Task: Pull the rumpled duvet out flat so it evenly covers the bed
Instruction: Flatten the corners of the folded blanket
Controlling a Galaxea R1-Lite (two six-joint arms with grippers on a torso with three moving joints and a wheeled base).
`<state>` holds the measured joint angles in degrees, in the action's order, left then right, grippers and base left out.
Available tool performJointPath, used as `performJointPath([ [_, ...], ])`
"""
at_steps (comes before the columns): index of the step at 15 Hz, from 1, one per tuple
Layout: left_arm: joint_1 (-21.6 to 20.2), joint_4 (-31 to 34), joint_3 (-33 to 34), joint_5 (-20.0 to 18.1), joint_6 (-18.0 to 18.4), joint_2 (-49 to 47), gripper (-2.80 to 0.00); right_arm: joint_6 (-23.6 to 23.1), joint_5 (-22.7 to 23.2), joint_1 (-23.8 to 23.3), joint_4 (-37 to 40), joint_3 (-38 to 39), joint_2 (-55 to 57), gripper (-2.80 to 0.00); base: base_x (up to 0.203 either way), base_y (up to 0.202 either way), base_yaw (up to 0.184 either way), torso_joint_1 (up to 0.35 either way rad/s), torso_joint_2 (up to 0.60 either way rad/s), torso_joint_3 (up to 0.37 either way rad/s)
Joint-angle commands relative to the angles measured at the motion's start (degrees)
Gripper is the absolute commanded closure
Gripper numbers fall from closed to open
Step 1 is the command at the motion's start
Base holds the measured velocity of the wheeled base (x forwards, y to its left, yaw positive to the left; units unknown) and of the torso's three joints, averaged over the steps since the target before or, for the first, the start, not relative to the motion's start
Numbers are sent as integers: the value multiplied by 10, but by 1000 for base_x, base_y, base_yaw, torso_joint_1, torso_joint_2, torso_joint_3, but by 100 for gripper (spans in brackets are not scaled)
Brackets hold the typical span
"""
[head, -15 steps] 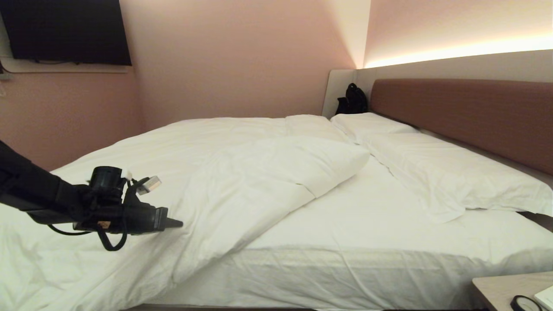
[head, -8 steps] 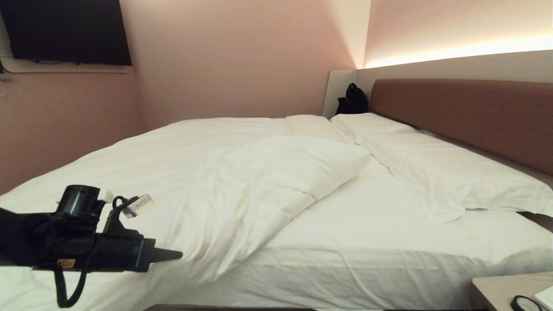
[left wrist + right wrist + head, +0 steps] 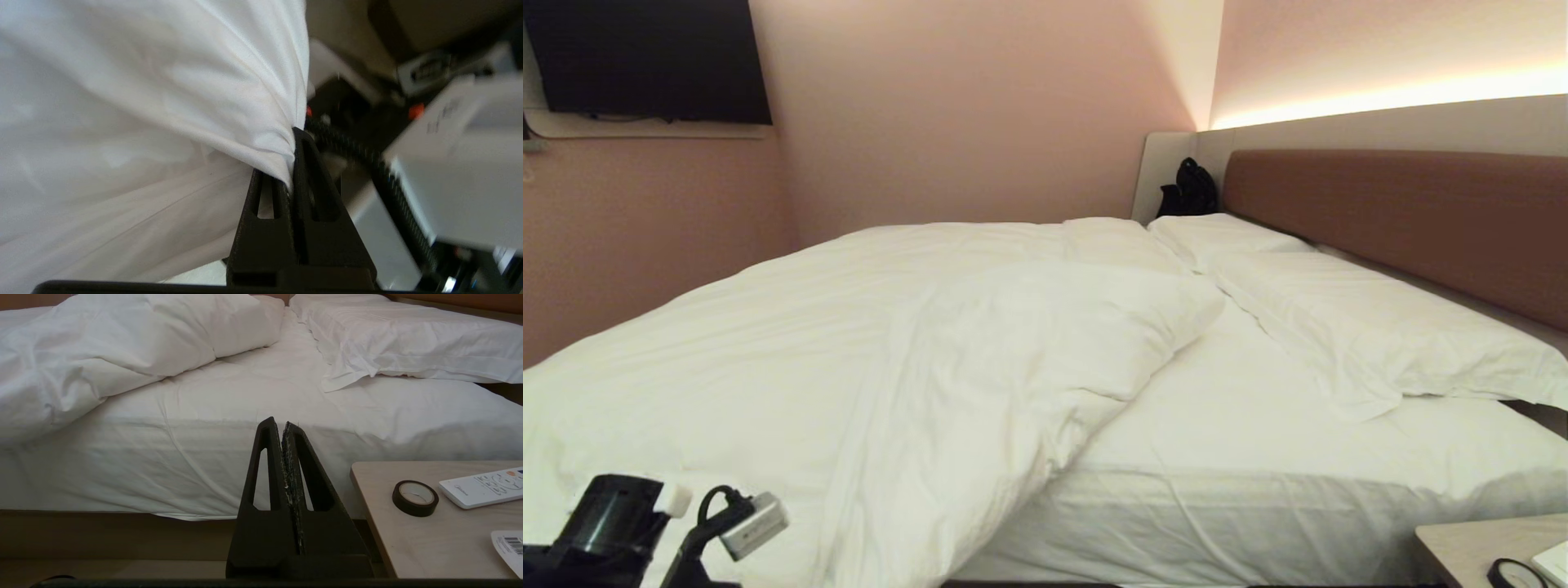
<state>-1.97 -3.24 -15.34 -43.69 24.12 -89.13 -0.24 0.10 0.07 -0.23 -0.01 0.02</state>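
Below the bed's [image 3: 1258,506] near edge, my left gripper [image 3: 292,163] pinches the duvet [image 3: 947,351], bunched away from the headboard; I should draw steadily, avoiding slip.

no text can be read anywhere in these views.

the flat white plastic remote control [image 3: 484,487] on the pale wooden bedside table [image 3: 429,539] carries small button markings and a tiny logo, all too small to make out. the white paper slip [image 3: 508,546] at that table's near edge bears a black barcode with fine print beside it, illegible. in the left wrist view, a blurred grey-white box [image 3: 457,163] shows a short dark line of lettering on its side, too smeared to tell.
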Motion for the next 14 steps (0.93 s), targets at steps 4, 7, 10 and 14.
performJointPath([
  [4, 0, -2, 68, -1, 45, 44, 0, 0, 0, 0, 0, 0, 1, 0, 0, 0, 0, 0, 0, 0],
  [7, 0, -1, 69, -3, 44, 43, 0, 0, 0, 0, 0, 0, 1, 0, 0, 0, 0, 0, 0, 0],
  [10, 0, 0, 74, -6, 44, 43, 0, 0, 0, 0, 0, 0, 1, 0, 0, 0, 0, 0, 0, 0],
  [14, 0, 0, 82, -7, 44, 52, -280, 0, 0, 0, 0, -1, 1, 0, 0, 0, 0, 0, 0, 0],
])
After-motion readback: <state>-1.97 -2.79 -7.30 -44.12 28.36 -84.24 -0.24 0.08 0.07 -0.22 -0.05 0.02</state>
